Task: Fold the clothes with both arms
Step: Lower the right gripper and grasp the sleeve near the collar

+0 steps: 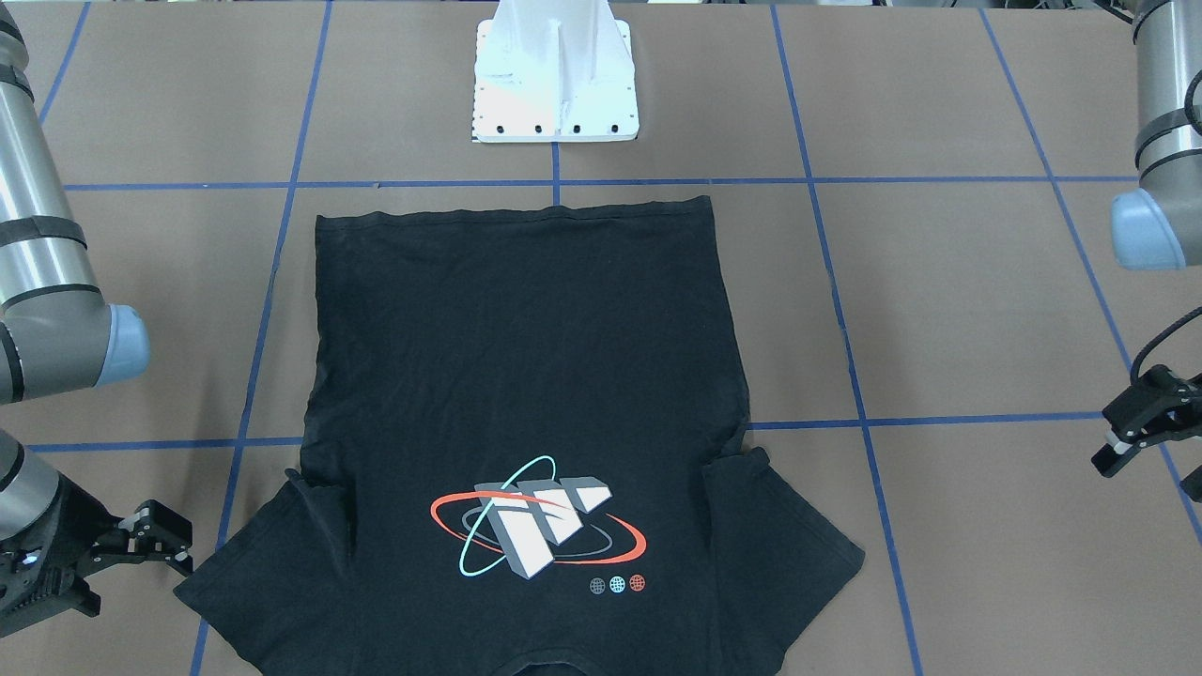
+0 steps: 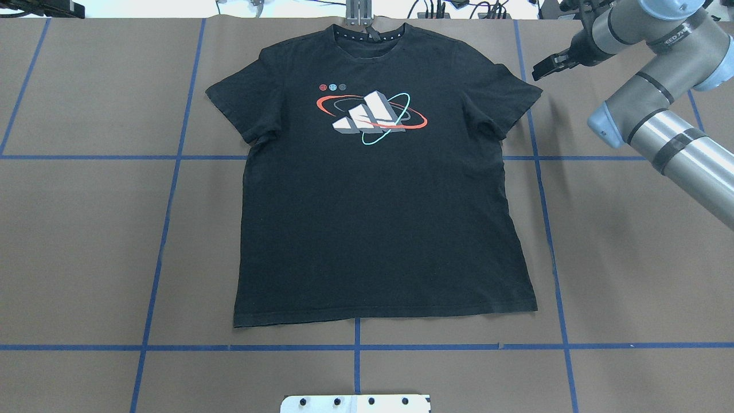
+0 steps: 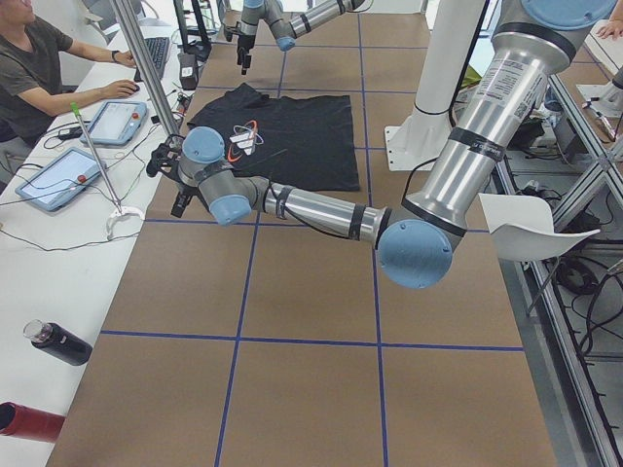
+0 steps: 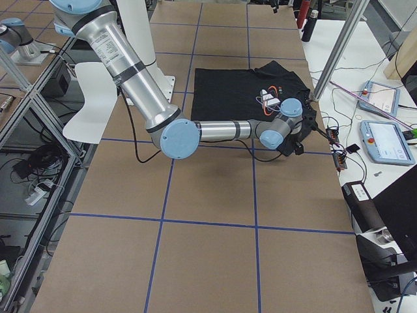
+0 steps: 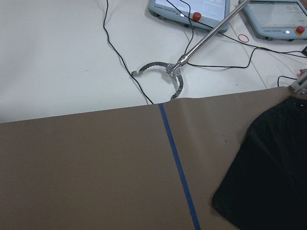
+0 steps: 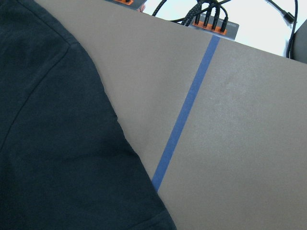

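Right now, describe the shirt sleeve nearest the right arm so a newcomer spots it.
On the brown paper-covered table taped into blue squares, a black short-sleeved printed T-shirt lies flat, collar away from the white pedestal base. The sleeve on the robot's right is the one: the right arm's black two-finger claw hangs just off its tip, unlike the other sleeve.

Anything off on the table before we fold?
Nothing stands out. The T-shirt lies flat, print up, sleeves spread, only light creases at the armpits. Left gripper and right gripper hang clear of the cloth.
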`<state>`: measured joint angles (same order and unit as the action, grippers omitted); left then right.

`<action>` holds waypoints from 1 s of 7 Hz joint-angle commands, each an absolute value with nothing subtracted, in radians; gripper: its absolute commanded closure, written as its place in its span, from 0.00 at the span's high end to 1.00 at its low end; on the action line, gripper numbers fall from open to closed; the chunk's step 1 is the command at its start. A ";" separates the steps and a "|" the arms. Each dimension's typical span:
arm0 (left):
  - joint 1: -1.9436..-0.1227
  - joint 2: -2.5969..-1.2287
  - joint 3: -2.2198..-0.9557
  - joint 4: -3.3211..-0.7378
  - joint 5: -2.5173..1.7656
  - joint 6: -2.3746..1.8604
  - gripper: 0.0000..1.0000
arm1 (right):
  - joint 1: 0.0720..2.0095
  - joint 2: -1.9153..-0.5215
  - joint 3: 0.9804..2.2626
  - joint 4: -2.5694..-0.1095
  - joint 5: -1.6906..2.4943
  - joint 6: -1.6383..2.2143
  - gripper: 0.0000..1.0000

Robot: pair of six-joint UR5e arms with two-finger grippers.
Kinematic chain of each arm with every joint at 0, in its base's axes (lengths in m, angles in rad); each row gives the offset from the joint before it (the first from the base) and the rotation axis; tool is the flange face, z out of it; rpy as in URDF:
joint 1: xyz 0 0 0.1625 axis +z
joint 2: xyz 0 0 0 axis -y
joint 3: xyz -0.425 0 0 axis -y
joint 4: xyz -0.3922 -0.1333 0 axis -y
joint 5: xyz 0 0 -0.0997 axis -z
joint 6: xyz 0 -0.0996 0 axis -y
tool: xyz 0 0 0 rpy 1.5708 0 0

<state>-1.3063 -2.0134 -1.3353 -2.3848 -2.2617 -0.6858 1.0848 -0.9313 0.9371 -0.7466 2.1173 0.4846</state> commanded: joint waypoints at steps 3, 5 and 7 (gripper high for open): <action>-1.304 -2.016 -1.336 -2.385 -2.261 -0.689 1.00 | 1.052 -0.898 0.852 -0.741 2.115 0.486 0.85; -1.304 -2.022 -1.336 -2.385 -2.261 -0.689 1.00 | 1.040 -0.893 0.838 -0.744 2.100 0.486 0.82; -1.304 -2.023 -1.338 -2.385 -2.261 -0.689 1.00 | 1.039 -0.891 0.828 -0.746 2.100 0.488 0.77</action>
<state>-1.3039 -2.0219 -1.3366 -2.3853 -2.2611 -0.6888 1.0399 -0.8924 0.8341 -0.7447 2.1011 0.4866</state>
